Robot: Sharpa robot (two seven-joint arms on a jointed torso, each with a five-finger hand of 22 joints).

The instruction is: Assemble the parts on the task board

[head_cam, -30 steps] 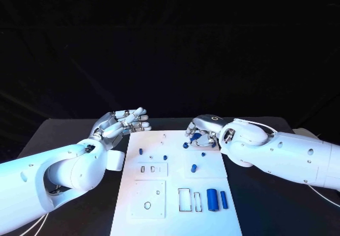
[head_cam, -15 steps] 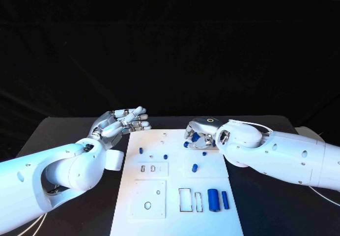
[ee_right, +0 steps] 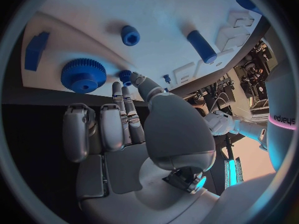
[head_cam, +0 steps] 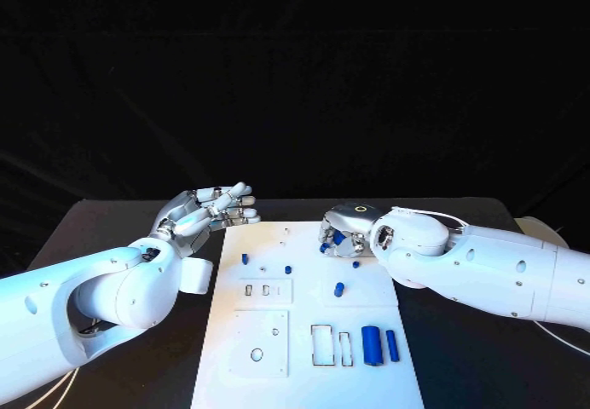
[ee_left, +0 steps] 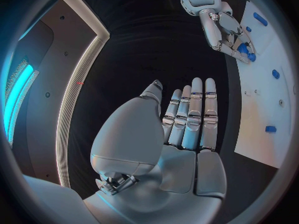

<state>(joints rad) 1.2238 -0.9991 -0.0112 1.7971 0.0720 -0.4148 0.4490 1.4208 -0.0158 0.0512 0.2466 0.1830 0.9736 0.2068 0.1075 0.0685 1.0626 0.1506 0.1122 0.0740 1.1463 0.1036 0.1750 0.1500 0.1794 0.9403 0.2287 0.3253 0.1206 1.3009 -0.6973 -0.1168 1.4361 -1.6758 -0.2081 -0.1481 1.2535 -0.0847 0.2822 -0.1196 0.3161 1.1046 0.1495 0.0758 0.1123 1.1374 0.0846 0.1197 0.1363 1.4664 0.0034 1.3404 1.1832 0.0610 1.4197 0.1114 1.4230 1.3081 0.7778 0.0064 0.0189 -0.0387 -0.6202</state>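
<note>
Lighting was pretty harsh, a cool bluish wash lit the task board point(head_cam: 308, 324) and arms bright against a pitch-black backdrop, while both wrist cams bent everything hard toward the rim.

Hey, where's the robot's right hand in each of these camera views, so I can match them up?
Head view: the right hand hangs over the far right part of the task board.
Left wrist view: it is the small silver hand across the dark gap, at the board's edge.
Right wrist view: it is the big hand in the middle, fingertips by the board.
Shared landmark: the white task board.
</note>
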